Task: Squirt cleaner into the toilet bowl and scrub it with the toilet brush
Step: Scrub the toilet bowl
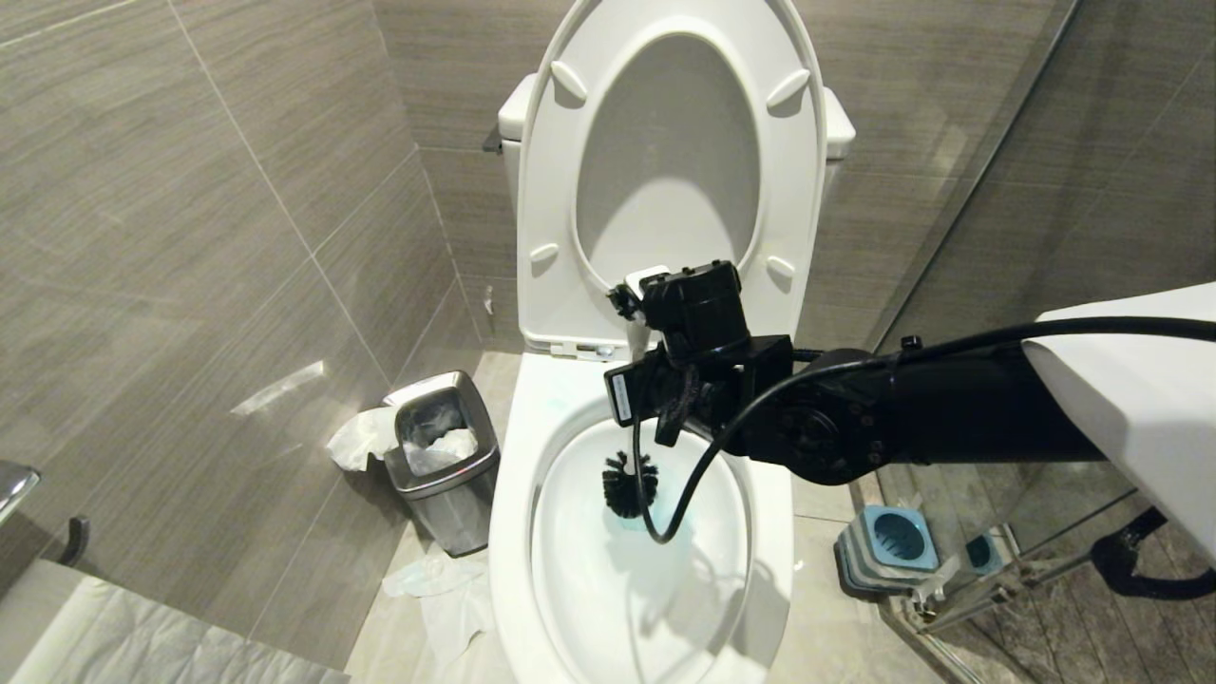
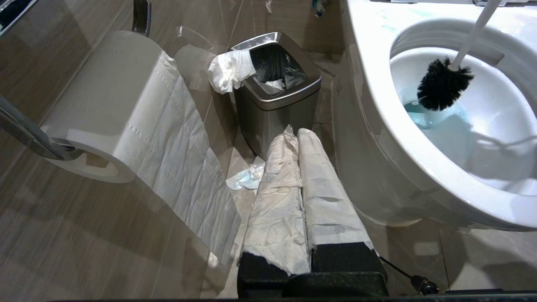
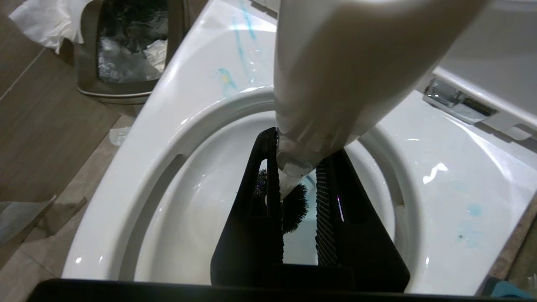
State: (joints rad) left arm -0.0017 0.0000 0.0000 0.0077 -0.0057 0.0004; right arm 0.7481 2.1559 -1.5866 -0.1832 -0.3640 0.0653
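The white toilet bowl point(image 1: 513, 494) stands open, seat and lid raised. My right gripper point(image 1: 665, 418) hangs over the basin pointing down, shut on the white handle point(image 3: 335, 63) of the toilet brush. The brush's black bristle head point(image 1: 629, 483) sits low in the basin by the blue-tinted water point(image 1: 627, 532). In the right wrist view the gripper point(image 3: 302, 147) clamps the handle, with the head point(image 3: 293, 214) below. Blue streaks of cleaner point(image 3: 241, 37) mark the rim point(image 3: 201, 84). My left gripper point(image 2: 295, 134) is parked beside the bowl point(image 2: 369, 84), its paper-wrapped fingers shut and empty. The head point(image 2: 442, 84) also shows there.
A square steel bin point(image 1: 445, 461) with tissue hanging over its edge stands left of the toilet. Crumpled tissue point(image 1: 427, 579) lies on the floor. The blue-and-grey brush holder point(image 1: 888, 546) sits to the right by a glass partition point(image 1: 997, 237). A toilet roll point(image 2: 126, 105) hangs at the left wall.
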